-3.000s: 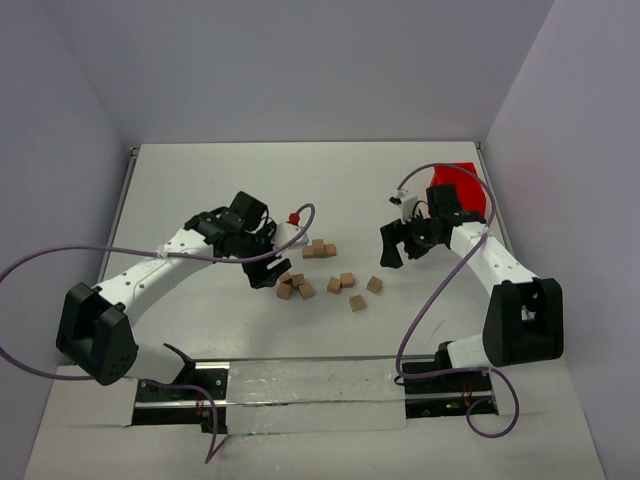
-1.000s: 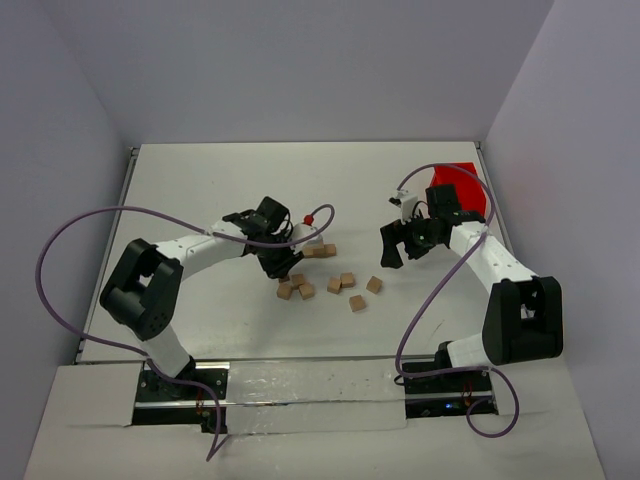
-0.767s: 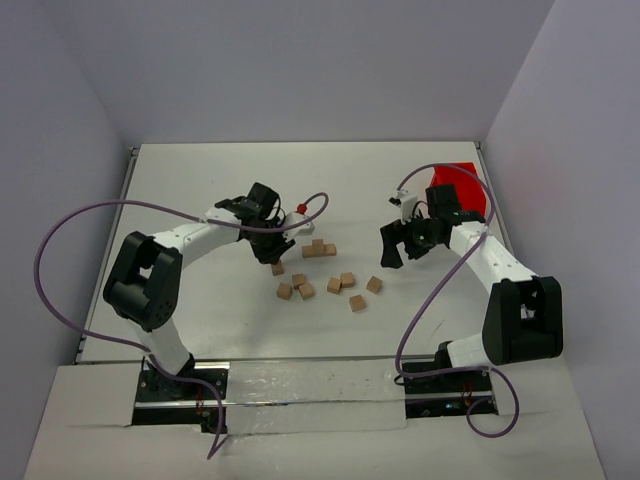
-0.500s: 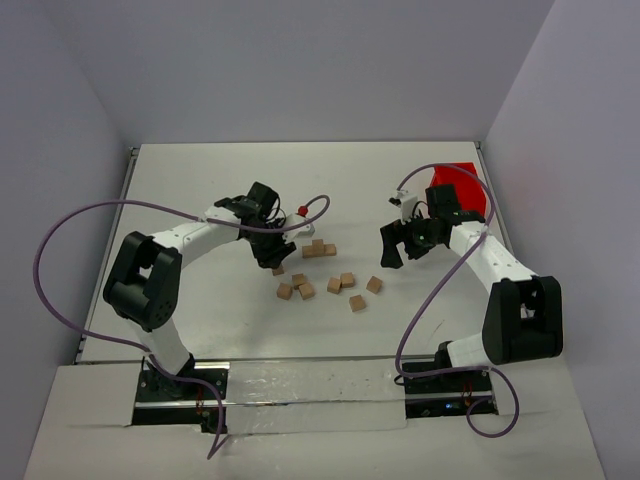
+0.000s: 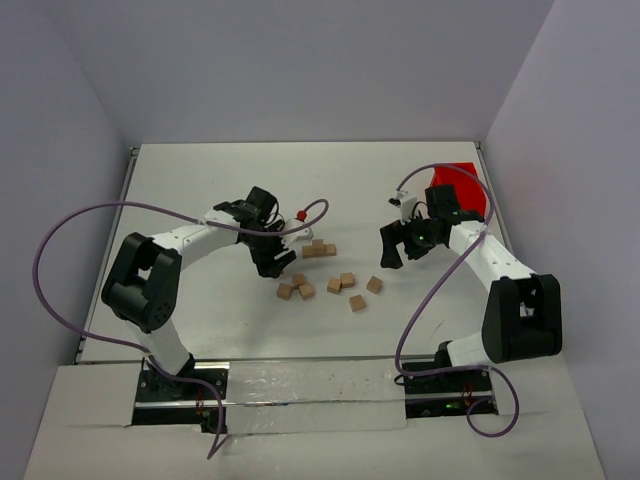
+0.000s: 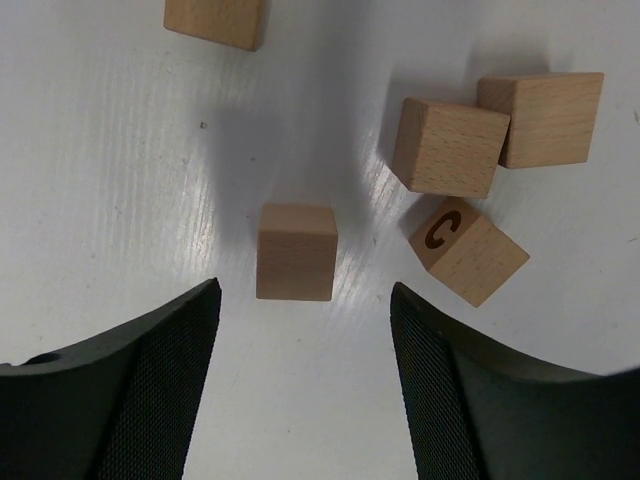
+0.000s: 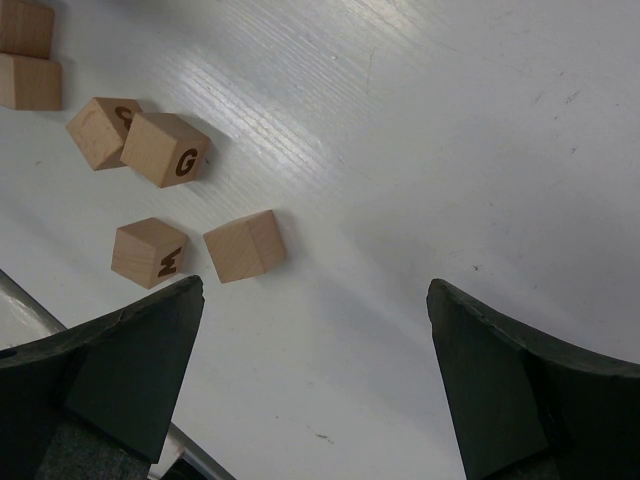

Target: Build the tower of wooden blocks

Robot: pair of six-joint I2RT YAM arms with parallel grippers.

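Small light-tan sharp-edged wooden cubes (image 5: 340, 283), some lettered, lie scattered mid white table (image 5: 200, 180); L arm bent down, left gripper (image 5: 272, 263) jaws apart astride one cube (image 6: 296, 251), not touching; right gripper (image 7: 312, 300) hovers wide, empty.

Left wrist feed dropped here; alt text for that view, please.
The left gripper hangs open over the white table, one plain light-tan wooden cube standing untouched ahead of its black fingers. Three more tan cubes cluster at the frame's right, the nearest cube lettered C; a fifth cube is cut off at the top edge.
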